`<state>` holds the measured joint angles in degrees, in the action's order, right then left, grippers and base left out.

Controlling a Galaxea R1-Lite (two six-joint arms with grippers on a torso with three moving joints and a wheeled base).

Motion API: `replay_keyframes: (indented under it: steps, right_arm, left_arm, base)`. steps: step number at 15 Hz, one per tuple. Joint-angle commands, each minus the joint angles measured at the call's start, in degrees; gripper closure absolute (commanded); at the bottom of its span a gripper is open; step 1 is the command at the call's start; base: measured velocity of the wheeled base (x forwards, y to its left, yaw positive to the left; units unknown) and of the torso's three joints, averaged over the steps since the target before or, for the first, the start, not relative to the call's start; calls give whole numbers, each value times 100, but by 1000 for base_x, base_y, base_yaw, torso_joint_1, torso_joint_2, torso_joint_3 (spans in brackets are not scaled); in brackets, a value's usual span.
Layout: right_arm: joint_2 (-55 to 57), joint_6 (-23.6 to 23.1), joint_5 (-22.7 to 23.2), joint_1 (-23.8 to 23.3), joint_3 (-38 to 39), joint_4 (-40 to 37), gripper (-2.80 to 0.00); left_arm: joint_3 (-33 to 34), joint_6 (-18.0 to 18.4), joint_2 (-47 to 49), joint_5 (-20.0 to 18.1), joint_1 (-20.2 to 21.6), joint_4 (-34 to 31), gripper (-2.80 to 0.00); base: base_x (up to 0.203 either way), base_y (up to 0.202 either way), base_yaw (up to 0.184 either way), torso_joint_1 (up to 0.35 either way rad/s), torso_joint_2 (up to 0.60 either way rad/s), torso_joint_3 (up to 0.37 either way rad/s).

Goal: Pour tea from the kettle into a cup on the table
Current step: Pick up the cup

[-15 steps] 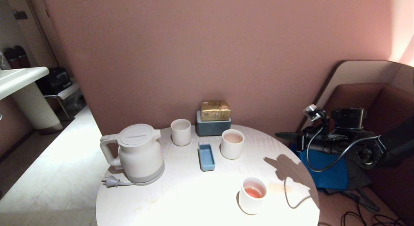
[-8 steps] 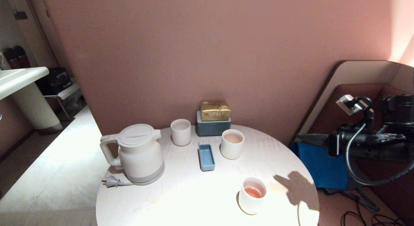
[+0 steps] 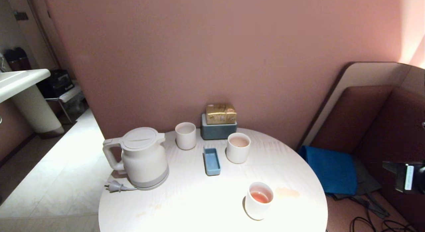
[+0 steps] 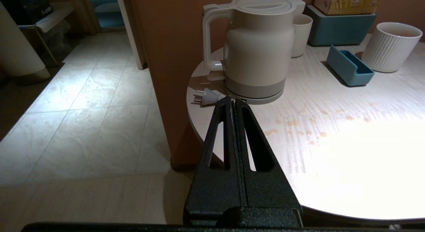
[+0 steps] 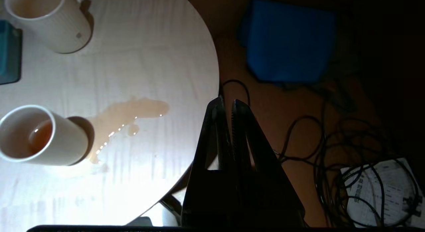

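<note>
The cream-white kettle [image 3: 141, 157] [image 4: 257, 46] stands upright with its lid on at the left of the round white table [image 3: 199, 205]. The ribbed cup [image 3: 238, 147] [image 5: 49, 21] at the back holds pale tea [image 3: 239, 141]. More tea lies as a puddle [image 5: 132, 114] near the right rim. My right gripper [image 5: 225, 104] hangs shut and empty just off the table's right edge, above the bench seat. My left gripper [image 4: 232, 100] is shut and empty, parked off the near left edge and pointing at the kettle's base.
A smooth white cup [image 3: 259, 200] with orange tea stands at the front right, and a tumbler [image 3: 185, 135] at the back. A blue tray [image 3: 212, 161], a box with a gold packet [image 3: 219, 124] and the plug [image 3: 114, 186] are there too. Blue cloth [image 3: 330, 174] and cables [image 5: 348, 142] lie right.
The right arm has swung away to the right and up, almost leaving the head view, and its shadow has left the table. Nothing on the table has moved.
</note>
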<state>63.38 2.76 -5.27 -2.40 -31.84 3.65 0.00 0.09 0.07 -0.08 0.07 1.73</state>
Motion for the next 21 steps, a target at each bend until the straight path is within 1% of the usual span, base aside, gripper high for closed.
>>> replay_keyframes:
  steps: [1,2,5,7,9,12,15,18,21]
  right_arm:
    - [-1448,19,-11,93,294,-264,0]
    - [-1897,3,11,116,549,-316,0]
    - [-3159,-234,84,155,1428,-246,0]
    - [-3868,-365,141,169,1644,-237,0]
    - [-4551,-572,258,176,1791,-399,0]
    - [-5464,-672,318,178,2066,-675,0]
    - [-5843,-700,298,186,2304,-682,0]
    - [-6255,-830,361,189,2524,-723,0]
    - [-6338,-926,384,192,2804,-664,0]
  left_arm:
    - [0,0,1,-1,1,3,0]
    - [0,0,1,-1,1,3,0]
    - [0,0,1,-1,1,3,0]
    - [0,0,1,-1,1,3,0]
    - [0,0,1,-1,1,3,0]
    - [0,0,1,-1,1,3,0]
    - [0,0,1,-1,1,3,0]
    - [0,0,1,-1,1,3,0]
    - [0,0,1,-1,1,3,0]
  base:
    - [0,0,0,0,0,0]
    - [0,0,0,0,0,0]
    - [0,0,0,0,0,0]
    - [0,0,0,0,0,0]
    - [0,0,0,0,0,0]
    - [0,0,0,0,0,0]
    - [0,0,0,0,0,0]
    - [0,0,0,0,0,0]
    - [0,0,0,0,0,0]
